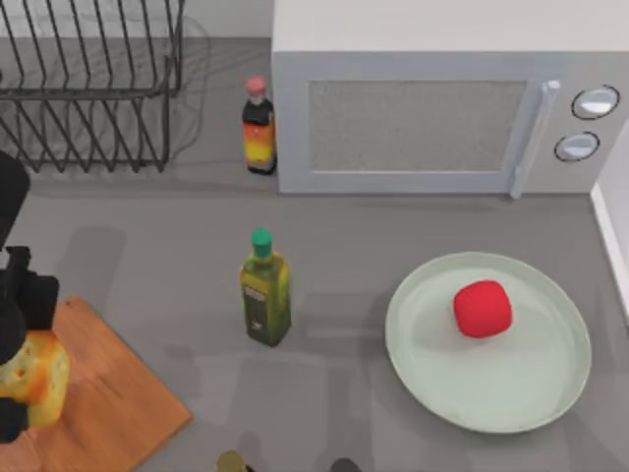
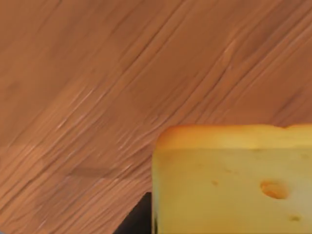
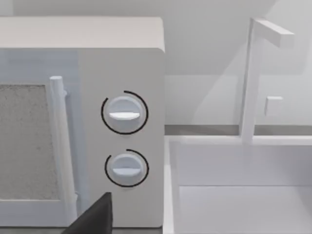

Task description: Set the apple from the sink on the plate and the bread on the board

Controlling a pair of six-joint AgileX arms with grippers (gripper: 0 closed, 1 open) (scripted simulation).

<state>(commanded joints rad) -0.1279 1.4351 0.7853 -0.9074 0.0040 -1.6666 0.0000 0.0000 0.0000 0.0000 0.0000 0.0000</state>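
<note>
Over the board (image 1: 108,393) at the table's left edge, left gripper (image 1: 22,379) closed on bread (image 1: 34,379); apple (image 1: 483,308) resting on plate (image 1: 531,393).

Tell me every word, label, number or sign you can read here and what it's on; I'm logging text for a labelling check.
None can be read.
Olive oil bottle: its label is too blurred to read.
Sauce bottle: red and yellow label, no legible words.
Microwave knobs: an arc around each, no numbers.
The plate, the apple, the board and the bread bear no text.
</note>
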